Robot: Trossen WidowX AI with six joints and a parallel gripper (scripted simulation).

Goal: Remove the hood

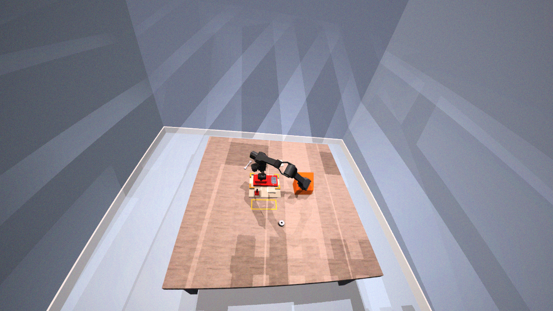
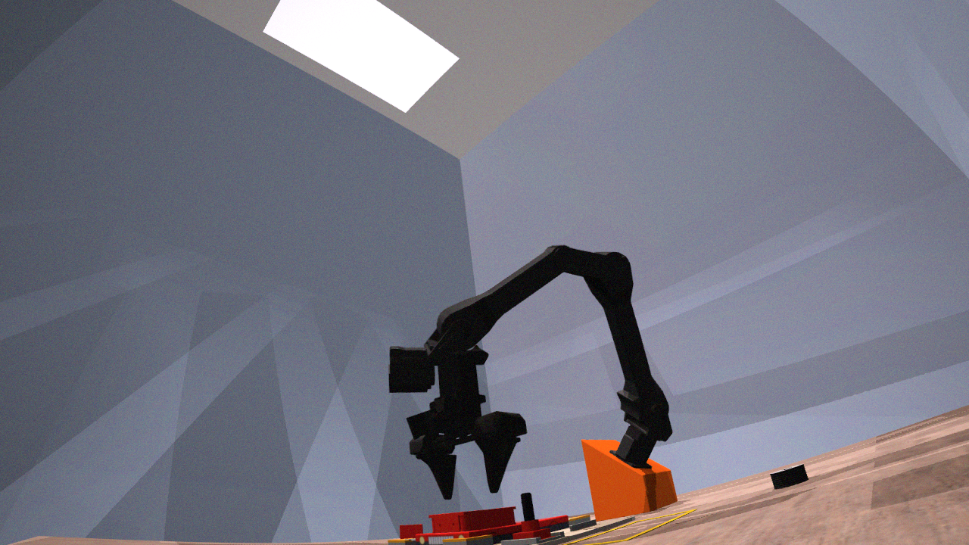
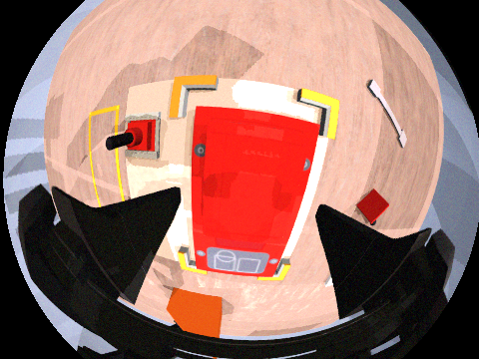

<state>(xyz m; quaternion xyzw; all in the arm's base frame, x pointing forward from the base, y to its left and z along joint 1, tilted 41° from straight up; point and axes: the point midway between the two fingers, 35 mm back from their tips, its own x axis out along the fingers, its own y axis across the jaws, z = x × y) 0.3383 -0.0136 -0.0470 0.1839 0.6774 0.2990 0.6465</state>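
Tool (image 2: 467, 468) hovers above toy car (image 3: 249, 195), fingers spread wide, nothing gripped, straddling red hood (image 3: 255, 167) for side pinch. Hood on car; yellow marked area (image 1: 264, 204) on worktop (image 1: 309, 239) waits nearby.

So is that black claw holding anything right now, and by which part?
Nothing is held. The end effector hangs open above the red hood, touching nothing.

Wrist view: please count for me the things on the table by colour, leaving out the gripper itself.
Red: 3 (hood, block with black peg, small square)
Orange: 1 (arm base)
White: 2 (thin tool, board under the hood)
Yellow: 5 (marked outline, four corner brackets)
Total: 11
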